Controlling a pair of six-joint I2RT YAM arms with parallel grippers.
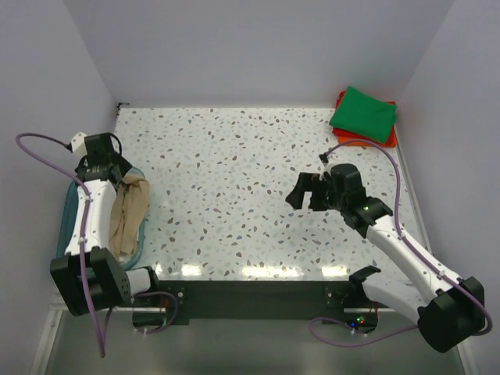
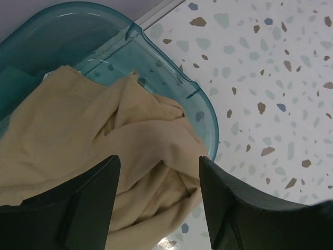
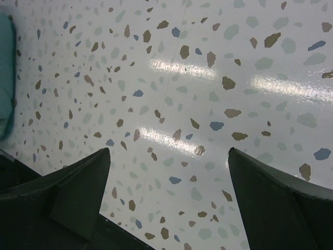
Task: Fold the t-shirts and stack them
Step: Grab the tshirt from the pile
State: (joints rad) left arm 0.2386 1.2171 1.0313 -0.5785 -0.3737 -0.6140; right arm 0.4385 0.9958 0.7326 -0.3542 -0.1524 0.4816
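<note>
The tan t-shirt (image 1: 129,209) lies crumpled over the rim of the teal basket (image 1: 69,205) at the table's left edge, partly hanging onto the table. My left gripper (image 1: 123,173) hovers just above it. In the left wrist view the left gripper (image 2: 158,172) stands open, with the tan t-shirt (image 2: 104,135) below and between the fingers but not pinched. A folded green t-shirt (image 1: 363,113) rests on a folded orange-red t-shirt (image 1: 367,143) at the far right corner. My right gripper (image 1: 308,190) is open over bare table; the right wrist view shows the right gripper (image 3: 169,156) holding nothing.
The translucent basket (image 2: 93,31) sits at the table's left side and its edge (image 3: 5,67) shows at the left of the right wrist view. White walls close in the table at the back and on both sides. The speckled tabletop (image 1: 234,187) spans the middle.
</note>
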